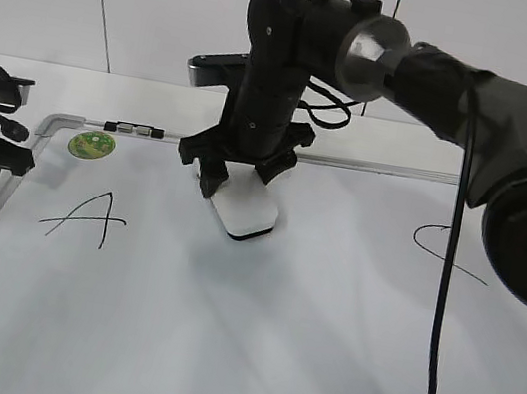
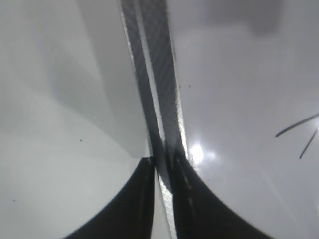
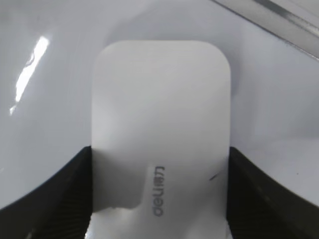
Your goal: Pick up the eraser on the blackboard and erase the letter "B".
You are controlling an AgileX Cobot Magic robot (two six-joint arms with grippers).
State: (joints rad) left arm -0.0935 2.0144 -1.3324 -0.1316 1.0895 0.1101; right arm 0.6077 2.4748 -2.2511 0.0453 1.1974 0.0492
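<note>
The white eraser [image 1: 246, 212] with a thin black underside lies on the whiteboard [image 1: 221, 332], between the letters "A" [image 1: 88, 216] and "C" [image 1: 437, 248]. My right gripper [image 1: 241, 178] reaches across from the right and is shut on the eraser's two long sides. In the right wrist view the eraser [image 3: 162, 114] fills the space between the fingers [image 3: 159, 149]. The letter "B" does not show; the gripper and eraser cover the middle of the board. My left gripper [image 2: 162, 162] is shut and empty over the board's left frame [image 2: 149, 59].
A round green magnet [image 1: 91, 143] sits at the board's top left corner. Small black and silver pieces [image 1: 133, 128] lie on the top frame. My right arm [image 1: 518, 128] spans the upper right and hides part of the "C". Bare board lies in front.
</note>
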